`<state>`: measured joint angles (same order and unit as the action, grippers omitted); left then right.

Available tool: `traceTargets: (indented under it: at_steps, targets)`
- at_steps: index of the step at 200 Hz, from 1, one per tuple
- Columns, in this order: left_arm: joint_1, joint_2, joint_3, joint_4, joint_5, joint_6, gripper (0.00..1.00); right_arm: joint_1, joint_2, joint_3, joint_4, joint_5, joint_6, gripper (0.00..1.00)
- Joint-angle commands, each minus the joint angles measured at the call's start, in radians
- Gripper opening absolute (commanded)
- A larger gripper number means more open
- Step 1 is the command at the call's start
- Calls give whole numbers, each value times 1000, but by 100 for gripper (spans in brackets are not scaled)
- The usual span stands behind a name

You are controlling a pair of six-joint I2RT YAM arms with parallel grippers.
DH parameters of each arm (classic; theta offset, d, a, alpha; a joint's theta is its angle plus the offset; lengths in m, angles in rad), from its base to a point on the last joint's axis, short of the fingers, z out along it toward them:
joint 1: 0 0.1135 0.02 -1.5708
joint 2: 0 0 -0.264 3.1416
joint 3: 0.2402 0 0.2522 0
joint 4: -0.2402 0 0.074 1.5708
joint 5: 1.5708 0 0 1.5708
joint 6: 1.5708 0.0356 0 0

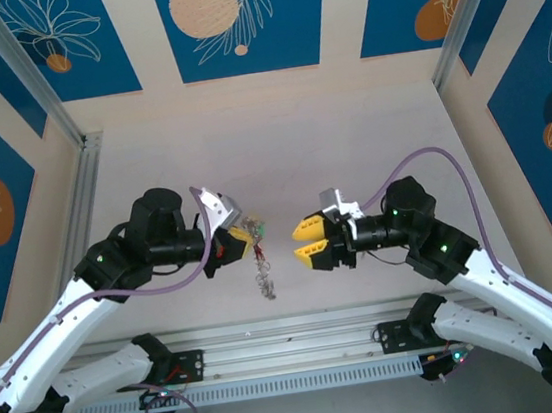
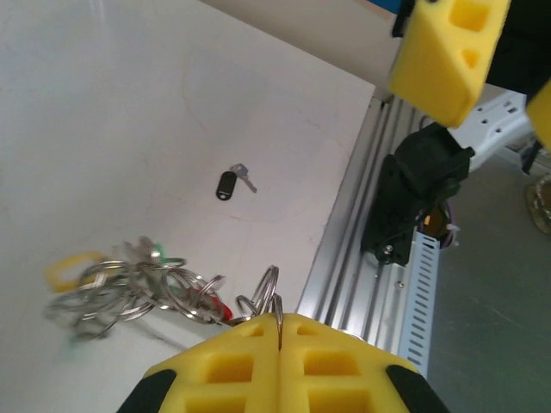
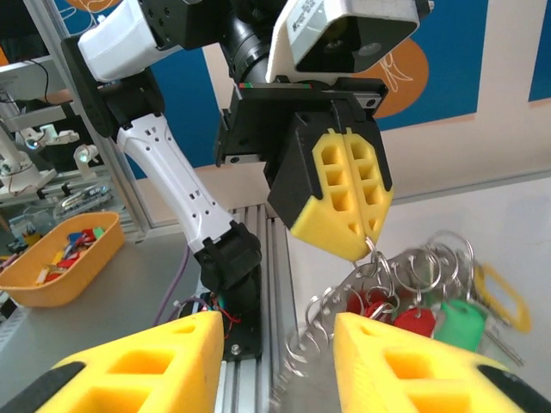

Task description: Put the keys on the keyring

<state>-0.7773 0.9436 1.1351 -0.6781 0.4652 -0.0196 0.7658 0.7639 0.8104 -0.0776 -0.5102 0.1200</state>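
My left gripper (image 2: 280, 325) is clamped shut on one thin ring of the keyring (image 2: 142, 284), a tangle of grey metal rings with red, green and yellow plastic tags. The tangle hangs from it over the pale table (image 2: 103, 103); can't tell if the low end touches. My right gripper (image 1: 308, 241) faces it close by, jaws apart, empty. A small silver key (image 2: 229, 182) with a black tag lies loose on the table, ahead of and below the left gripper and away from the aluminium rail (image 2: 344, 249). Its blade points down-right in the left wrist view. The right arm is free, so it likely grips the hanging tangle.
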Motion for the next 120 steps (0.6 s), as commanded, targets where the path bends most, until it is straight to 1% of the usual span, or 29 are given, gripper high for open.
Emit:
traceTargets:
  at_steps: [1,16,32,53,94,120]
  targets:
    - [-12,-26,35,34,106,3,0,7,40,55,-28,-30,-32,36]
    - [-11,-32,35,49,138,9,0,7,85,95,-38,-65,-34,30]
    - [-14,-40,30,75,171,10,0,9,128,130,-59,-82,-45,27]
    - [-13,-51,33,99,197,12,0,10,156,150,-81,-93,-68,27]
    - [-13,-44,62,102,227,18,0,35,155,162,-106,-195,-110,27]
    - [-13,-36,76,110,246,17,0,50,172,179,-130,-198,-128,27]
